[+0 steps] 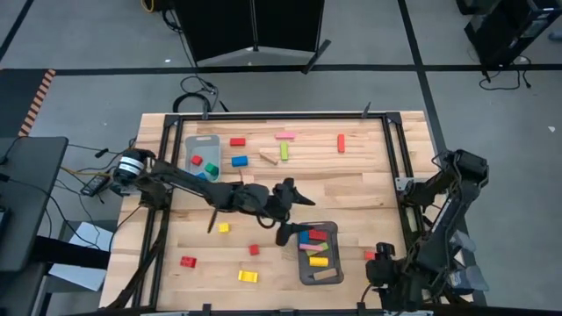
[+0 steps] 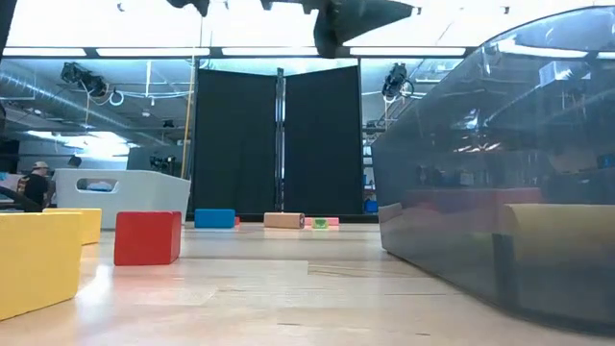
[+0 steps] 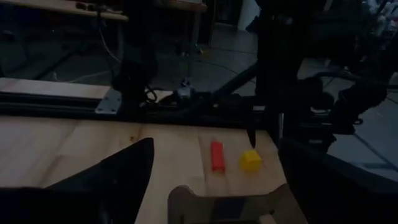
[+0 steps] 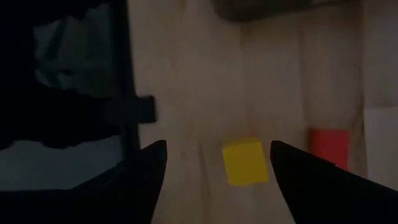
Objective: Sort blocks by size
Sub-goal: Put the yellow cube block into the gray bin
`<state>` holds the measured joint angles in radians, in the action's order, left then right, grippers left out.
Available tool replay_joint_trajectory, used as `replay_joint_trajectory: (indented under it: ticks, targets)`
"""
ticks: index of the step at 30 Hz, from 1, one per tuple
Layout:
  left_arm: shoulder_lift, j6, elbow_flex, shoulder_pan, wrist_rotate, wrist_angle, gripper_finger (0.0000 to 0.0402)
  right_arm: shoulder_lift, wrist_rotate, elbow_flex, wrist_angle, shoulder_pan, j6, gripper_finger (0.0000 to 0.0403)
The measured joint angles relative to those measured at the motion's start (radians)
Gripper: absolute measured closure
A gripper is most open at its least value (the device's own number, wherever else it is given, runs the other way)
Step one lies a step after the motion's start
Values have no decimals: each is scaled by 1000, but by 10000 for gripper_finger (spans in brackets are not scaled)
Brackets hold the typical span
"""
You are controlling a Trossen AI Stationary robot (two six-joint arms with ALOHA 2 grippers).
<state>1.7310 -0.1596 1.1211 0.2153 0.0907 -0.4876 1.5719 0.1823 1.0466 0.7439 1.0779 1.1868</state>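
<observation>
High view: the left gripper (image 1: 292, 213) is held open at frame centre, empty, beside the lower tray (image 1: 305, 274); blocks (image 1: 238, 161) lie scattered; release seems done. Right wrist view: the right gripper (image 4: 214, 165) is open above a yellow cube (image 4: 245, 162); closing is called for next.

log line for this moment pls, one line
left gripper: open, above near tray's edge | right gripper: open over yellow cube | far tray: holds small blocks
</observation>
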Motion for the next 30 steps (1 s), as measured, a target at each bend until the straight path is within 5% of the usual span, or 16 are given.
replay_joint_trajectory:
  ticks: [8,14,21,28,30]
  targets:
    - [-78,-2,-94,3,23,-38,65,88,-33,0,61,0,-6,62]
    - [-133,-2,-168,3,40,-127,71,163,-72,0,46,0,-9,71]
    - [-208,-1,-230,3,43,-140,71,227,-94,0,10,-7,-9,131]
    - [-303,-6,-242,10,28,-124,71,226,-104,2,-3,-10,-11,254]
    - [-338,-6,-242,15,27,-126,71,212,-102,0,-5,-12,-13,260]
